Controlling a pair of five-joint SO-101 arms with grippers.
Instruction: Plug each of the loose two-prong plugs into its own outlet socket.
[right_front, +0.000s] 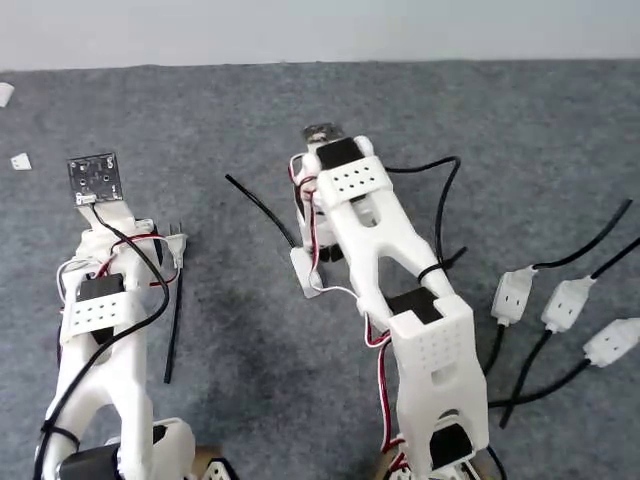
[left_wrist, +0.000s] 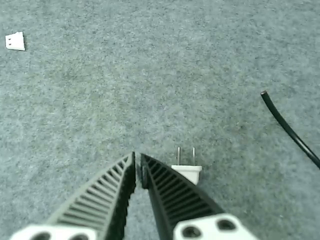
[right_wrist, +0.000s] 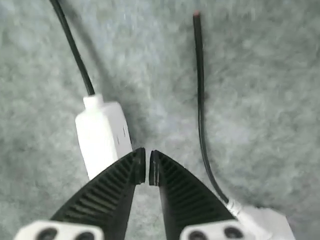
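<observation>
Over the grey bench (left_wrist: 100, 75), the left end effector (left_wrist: 137, 159) hovers with its fingers all but closed on nothing. A two-prong plug (left_wrist: 187, 172) lies just beside one finger. A loose black cord (left_wrist: 292, 132) lies off to one side, a white scrap (left_wrist: 15, 41) farther out. The right end effector (right_wrist: 147, 155), likewise nearly closed and empty, sits next to a white block (right_wrist: 102, 135) on a lead; plug or socket cannot be told. The right arm (right_front: 400, 290) stands between the plug and three sockets (right_front: 568, 303).
</observation>
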